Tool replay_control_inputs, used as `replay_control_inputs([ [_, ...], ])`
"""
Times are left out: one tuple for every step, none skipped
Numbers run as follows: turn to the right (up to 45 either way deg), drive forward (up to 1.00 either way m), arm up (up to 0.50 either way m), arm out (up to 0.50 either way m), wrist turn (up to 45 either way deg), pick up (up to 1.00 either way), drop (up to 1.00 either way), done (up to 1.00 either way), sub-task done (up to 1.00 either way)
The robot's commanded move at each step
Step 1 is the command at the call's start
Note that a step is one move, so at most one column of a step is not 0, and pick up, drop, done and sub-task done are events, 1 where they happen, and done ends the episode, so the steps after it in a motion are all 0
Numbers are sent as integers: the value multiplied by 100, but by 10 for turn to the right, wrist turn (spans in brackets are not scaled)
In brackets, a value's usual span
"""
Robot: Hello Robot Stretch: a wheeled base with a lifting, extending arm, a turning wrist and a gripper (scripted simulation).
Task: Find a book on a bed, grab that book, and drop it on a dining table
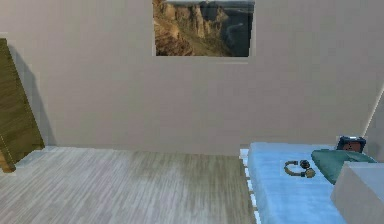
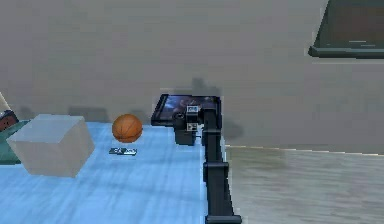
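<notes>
Dark flat rectangular book point(image 2: 168, 106) lies at the far edge of the light-blue bed point(image 2: 130, 190), close to the grey wall point(image 2: 100, 50). Claw point(image 2: 183, 131) is at the book. Its grip is unreadable, and I cannot tell if anything is held. Likely risks: a shallow bite lets the book slip on lifting, or a nudge sets the nearby orange ball point(image 2: 126, 127) rolling.

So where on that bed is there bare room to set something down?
On the bed, the blue sheet between the pale box and the arm is free. Near the wall it's crowded: orange ball, dark flat thing, tool.
</notes>
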Motion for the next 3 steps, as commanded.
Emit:
replay_control_inputs([
  [0,0,18,0,0,0,0,0,0],
  [0,0,0,0,-450,0,0,0,0],
  [0,0,0,0,-450,0,0,0,0],
])
